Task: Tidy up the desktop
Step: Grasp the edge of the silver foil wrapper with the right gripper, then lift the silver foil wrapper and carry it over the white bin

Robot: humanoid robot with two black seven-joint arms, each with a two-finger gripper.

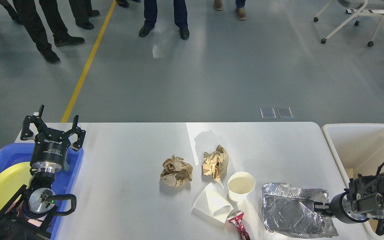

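The white desktop (128, 160) holds two crumpled brown paper balls (176, 171) (215, 162), a white paper cup (241, 185), a white paper cone (212, 203), a red wrapper (239, 225) and a crumpled foil tray (288, 210). My right gripper (318, 208) comes in from the right and is shut on the foil tray's right rim, low over the table. My left gripper (58, 120) is open and empty, fingers pointing away from me, above the blue tray's far end.
A blue tray (73, 166) with a yellow plate (2, 190) sits at the left edge. A cream-white bin (355, 133) stands off the table's right end. People's legs stand on the floor beyond the table.
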